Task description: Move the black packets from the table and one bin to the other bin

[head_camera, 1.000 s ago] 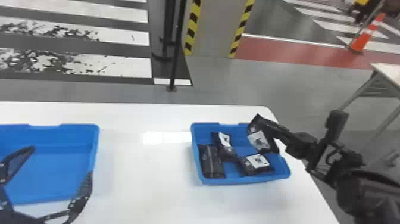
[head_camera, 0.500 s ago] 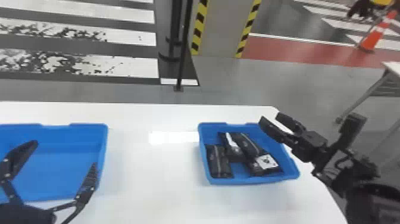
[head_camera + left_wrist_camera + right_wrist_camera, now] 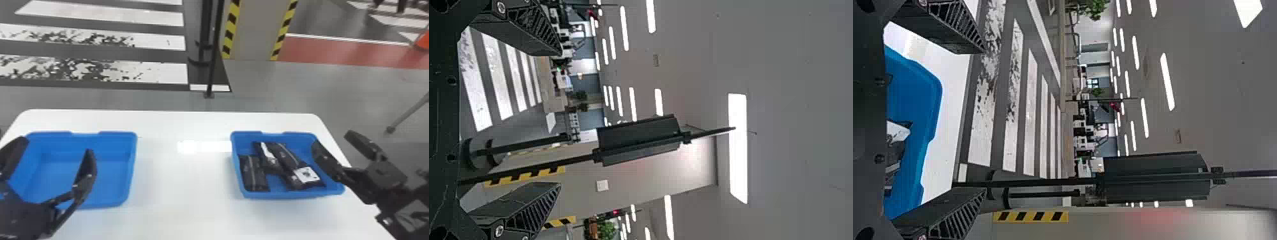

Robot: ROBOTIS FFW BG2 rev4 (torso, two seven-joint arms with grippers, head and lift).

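My right gripper (image 3: pixel 332 140) stands open at the right edge of the right blue bin (image 3: pixel 293 193), one finger over the bin and the other beyond its side. Several black packets lie in that bin: one flat at the left (image 3: pixel 253 174), others overlapping beside it, with a white-labelled packet (image 3: pixel 314 183) at the front. In the right wrist view, the open right gripper (image 3: pixel 984 120) has nothing between its fingers; part of a packet (image 3: pixel 897 152) and the bin (image 3: pixel 928 95) show behind. The open left gripper (image 3: pixel 56 145) is over the left blue bin (image 3: pixel 132 166), whose visible floor is bare; the left wrist view shows this gripper (image 3: pixel 560 119) holding nothing.
Both bins stand on a white table (image 3: pixel 178 191), with a wide stretch of tabletop between them. Beyond its back edge are a thin dark pole (image 3: pixel 214 57) and a pillar with striped edges (image 3: pixel 255 28). An orange cone (image 3: pixel 423 41) stands at the far right.
My right gripper has let a black packet go onto the others in the right bin, opened and drawn back to the right. The head view has turned left, shifting the scene rightward.
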